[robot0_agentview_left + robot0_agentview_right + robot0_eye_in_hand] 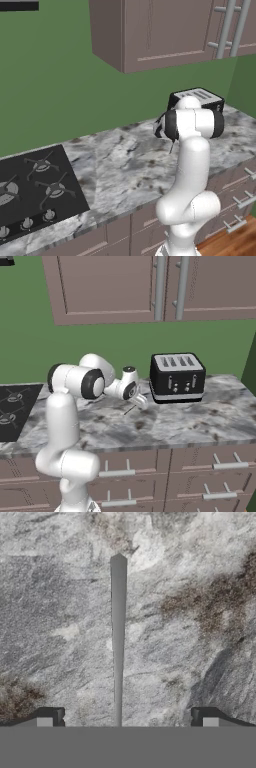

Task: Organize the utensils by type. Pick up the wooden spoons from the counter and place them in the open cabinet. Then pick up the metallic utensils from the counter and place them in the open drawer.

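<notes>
A: What sits nearest the camera on the hand?

B: The pincer, with its two dark fingertips standing wide apart at the bottom of the hand view and nothing between them but stone and a slim handle. A slim grey utensil handle runs from between the tips straight toward twelve o'clock and ends in a blunt point. It lies flat on the marbled surface. Its head is hidden, so I can't tell which utensil it is.

A: Is the pincer touching it?

B: Not that I can see; the tips stand to either side, apart from the handle.

A: And from the base cameras?

B: In the right base view the arm bends forward and the pincer points down over the surface, with a thin dark sliver on the stone just below it at about seven o'clock. At three o'clock from the hand, near it, stands a black toaster with a silver top.

A: Farther off?

B: At the nine o'clock end of the surface lies a black gas hob. Behind runs a green wall, and above hang closed mauve-brown cabinets with long bar handles.
</notes>
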Robot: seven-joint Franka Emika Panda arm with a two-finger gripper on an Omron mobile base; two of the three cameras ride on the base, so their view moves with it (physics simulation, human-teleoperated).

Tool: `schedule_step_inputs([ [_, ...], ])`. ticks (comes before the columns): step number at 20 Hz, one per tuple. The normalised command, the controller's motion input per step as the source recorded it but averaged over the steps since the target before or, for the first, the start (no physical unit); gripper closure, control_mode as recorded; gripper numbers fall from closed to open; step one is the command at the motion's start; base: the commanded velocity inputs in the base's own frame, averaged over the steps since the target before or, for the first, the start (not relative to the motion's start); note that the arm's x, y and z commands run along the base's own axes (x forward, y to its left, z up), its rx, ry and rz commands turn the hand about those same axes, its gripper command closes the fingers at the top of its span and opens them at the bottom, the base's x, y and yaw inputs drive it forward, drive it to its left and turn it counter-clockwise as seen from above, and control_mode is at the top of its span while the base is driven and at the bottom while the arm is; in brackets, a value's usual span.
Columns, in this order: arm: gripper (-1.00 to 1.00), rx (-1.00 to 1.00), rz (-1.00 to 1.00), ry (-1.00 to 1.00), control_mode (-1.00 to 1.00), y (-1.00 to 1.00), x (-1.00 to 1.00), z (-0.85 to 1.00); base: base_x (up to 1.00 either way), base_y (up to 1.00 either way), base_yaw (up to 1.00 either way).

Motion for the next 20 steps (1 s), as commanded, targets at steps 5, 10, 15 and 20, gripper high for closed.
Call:
schedule_step_inputs([
  [5,-1.0,0.0,0.0,0.0,-1.0,-0.11,0.18,-0.29,0.0,0.0,0.0],
  [10,1.0,-0.01,0.0,0.0,-1.0,-0.05,0.21,-0.29,0.0,0.0,0.0],
  [15,1.0,-0.05,0.0,0.01,-1.0,0.0,0.25,-0.41,0.0,0.0,0.0],
  [20,1.0,-0.08,0.0,0.06,-1.0,0.0,0.31,-0.54,0.0,0.0,0.0],
])
